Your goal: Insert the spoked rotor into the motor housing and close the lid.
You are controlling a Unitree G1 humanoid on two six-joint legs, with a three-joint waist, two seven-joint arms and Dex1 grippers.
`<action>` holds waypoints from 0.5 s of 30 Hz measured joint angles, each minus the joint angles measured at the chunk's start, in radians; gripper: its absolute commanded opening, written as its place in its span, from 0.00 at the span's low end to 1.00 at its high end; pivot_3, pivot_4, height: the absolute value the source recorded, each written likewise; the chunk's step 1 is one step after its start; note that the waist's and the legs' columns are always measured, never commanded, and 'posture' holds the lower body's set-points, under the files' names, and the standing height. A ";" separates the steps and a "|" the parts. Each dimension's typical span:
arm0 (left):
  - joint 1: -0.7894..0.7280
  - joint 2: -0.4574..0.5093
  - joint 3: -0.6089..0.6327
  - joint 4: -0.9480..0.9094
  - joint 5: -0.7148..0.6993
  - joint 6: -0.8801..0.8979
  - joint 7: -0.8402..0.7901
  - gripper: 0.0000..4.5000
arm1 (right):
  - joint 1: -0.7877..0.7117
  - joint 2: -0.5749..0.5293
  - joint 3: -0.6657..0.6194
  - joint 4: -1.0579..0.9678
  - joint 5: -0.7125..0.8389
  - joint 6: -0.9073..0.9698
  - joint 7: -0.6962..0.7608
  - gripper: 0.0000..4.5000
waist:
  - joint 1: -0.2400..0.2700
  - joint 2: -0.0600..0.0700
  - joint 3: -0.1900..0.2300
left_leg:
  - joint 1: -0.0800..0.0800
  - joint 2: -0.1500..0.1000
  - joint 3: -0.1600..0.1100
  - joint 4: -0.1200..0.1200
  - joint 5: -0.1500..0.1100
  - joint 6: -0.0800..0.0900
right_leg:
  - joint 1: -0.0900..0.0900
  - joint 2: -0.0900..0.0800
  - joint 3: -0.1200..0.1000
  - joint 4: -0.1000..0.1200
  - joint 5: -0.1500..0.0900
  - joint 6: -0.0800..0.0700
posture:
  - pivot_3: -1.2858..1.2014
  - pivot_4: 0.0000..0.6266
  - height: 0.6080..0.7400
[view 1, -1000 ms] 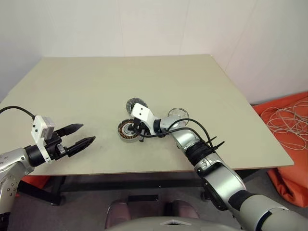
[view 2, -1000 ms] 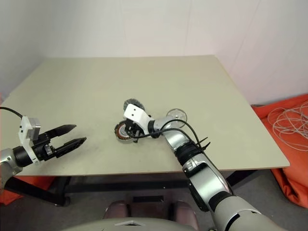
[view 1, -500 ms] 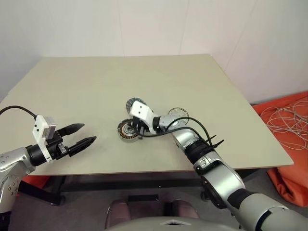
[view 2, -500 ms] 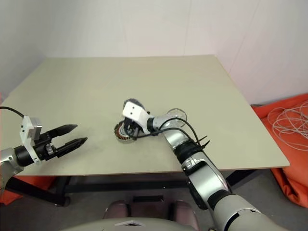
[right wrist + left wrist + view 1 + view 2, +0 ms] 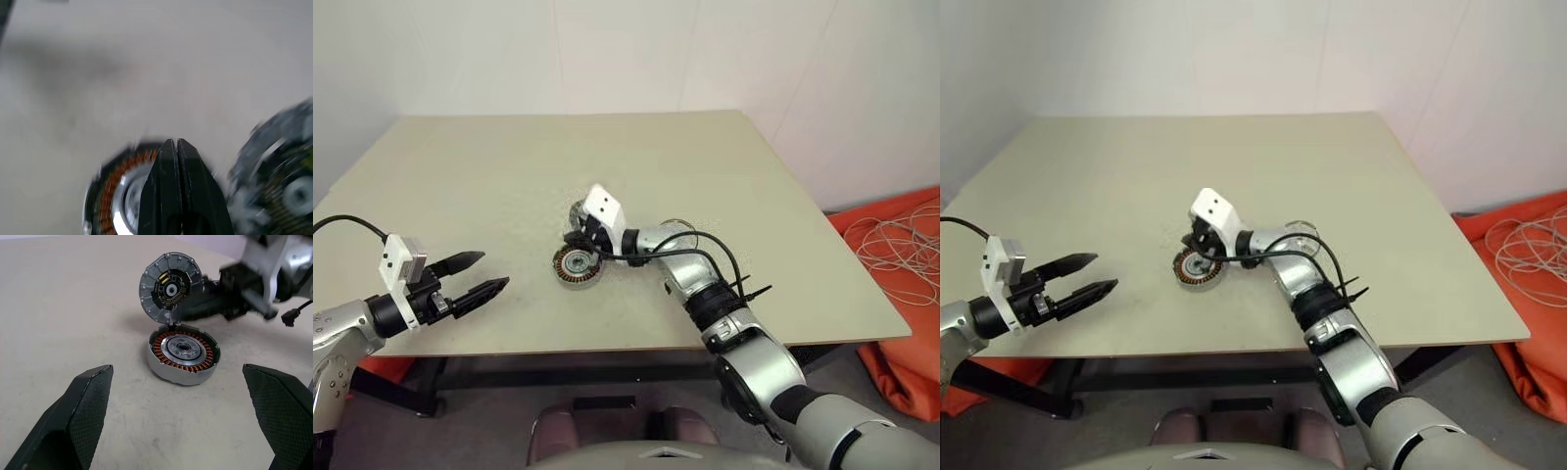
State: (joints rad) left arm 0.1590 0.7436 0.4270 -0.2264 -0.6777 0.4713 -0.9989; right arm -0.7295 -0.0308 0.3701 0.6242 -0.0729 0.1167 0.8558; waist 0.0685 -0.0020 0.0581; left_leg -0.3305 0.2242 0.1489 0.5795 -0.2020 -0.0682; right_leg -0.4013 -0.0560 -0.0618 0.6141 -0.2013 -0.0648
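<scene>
The motor housing (image 5: 183, 357) sits on the table (image 5: 489, 166) with its copper windings and a silver hub showing. Just behind it the lid (image 5: 169, 286) stands tipped on edge, its dark green-marked face turned toward my left gripper and its lower edge at the housing's far rim. My right gripper (image 5: 176, 142) is shut with nothing between its fingers; it reaches across in front of the lid, above the housing's far side. The spoked rotor (image 5: 677, 228) lies beside the right forearm, partly hidden by it. My left gripper (image 5: 492, 270) hangs open near the table's front left edge, well apart from the housing.
An orange bag (image 5: 901, 284) with coiled white cable (image 5: 896, 240) on it lies on the floor past the table's right edge. Walls close off the far side. A black cable (image 5: 700, 257) loops along the right forearm.
My right gripper has shifted a little from over the housing toward the lid behind it. The left gripper has stayed where it was, open.
</scene>
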 measured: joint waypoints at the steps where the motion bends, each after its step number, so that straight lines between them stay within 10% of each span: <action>1: 0.002 0.000 0.000 0.000 0.000 0.000 0.000 1.00 | 0.017 -0.007 0.013 0.015 -0.010 -0.009 0.002 0.01 | 0.001 0.000 0.000 | 0.000 0.000 0.000 0.000 0.000 0.000 | 0.000 0.000 0.000 0.000 0.000 0.000 | 0.52 0.00 1.00; 15: 0.005 0.000 0.000 -0.002 0.000 0.001 0.001 1.00 | 0.009 0.027 -0.062 -0.012 0.066 0.061 -0.015 0.01 | 0.000 0.001 0.001 | 0.009 0.000 0.000 0.000 0.000 -0.001 | 0.004 0.000 0.001 0.001 -0.002 0.003 | 0.52 0.00 1.00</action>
State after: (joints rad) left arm 0.1645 0.7435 0.4274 -0.2279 -0.6777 0.4725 -0.9975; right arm -0.7202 -0.0043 0.3081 0.6125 -0.0073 0.1778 0.8404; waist 0.0686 -0.0008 0.0592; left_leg -0.3218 0.2242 0.1492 0.5797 -0.2017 -0.0687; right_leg -0.3977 -0.0558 -0.0606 0.6149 -0.2033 -0.0614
